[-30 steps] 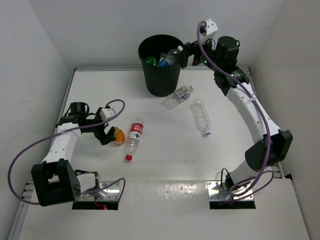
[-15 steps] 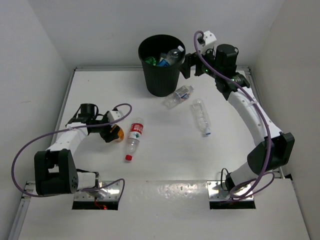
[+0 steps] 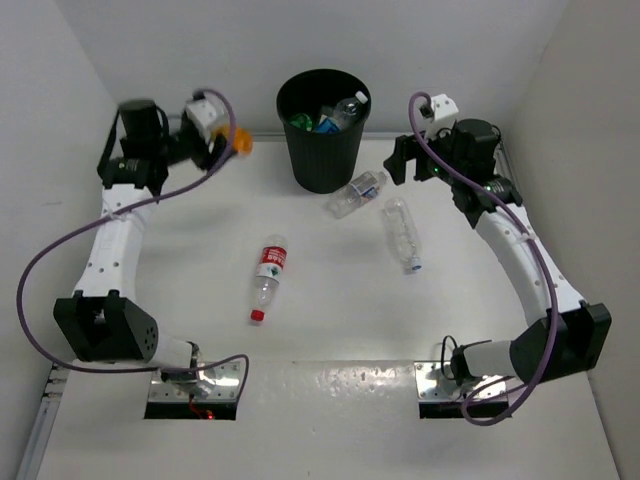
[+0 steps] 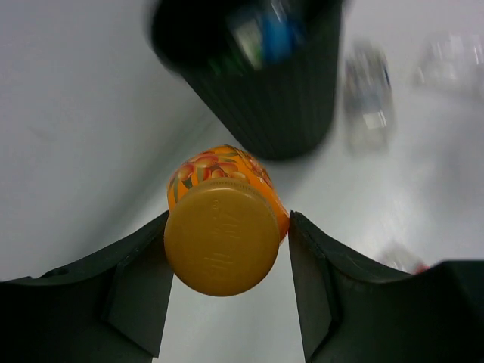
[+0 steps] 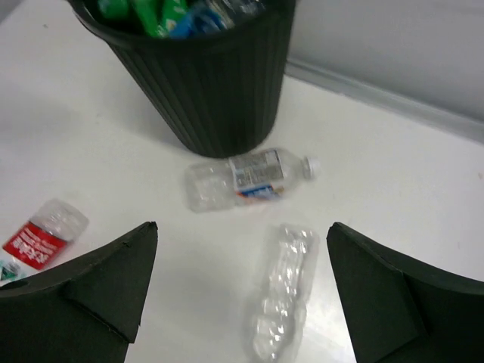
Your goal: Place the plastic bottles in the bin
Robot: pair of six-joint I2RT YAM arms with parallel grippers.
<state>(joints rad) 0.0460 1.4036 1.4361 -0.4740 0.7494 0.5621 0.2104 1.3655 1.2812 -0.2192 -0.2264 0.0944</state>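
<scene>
**Orange bottle gripped, bin off to its right**

Left end effector (image 4: 227, 253) is clamped on the orange bottle (image 4: 221, 227). The cap faces the wrist camera and the long axis runs out along the fingers. It hangs over the far-left corner of the surface (image 3: 180, 300). The bin (image 3: 322, 160) sits at far-edge centre, near but not yet beneath the bottle. Left arm is raised and stretched far. Right end effector (image 5: 242, 287) is wide and empty, above the blue-label bottle (image 5: 249, 178) and clear bottle (image 5: 283, 295) by the bin's base. Red-label bottle (image 3: 266, 275) lies mid-surface.
</scene>
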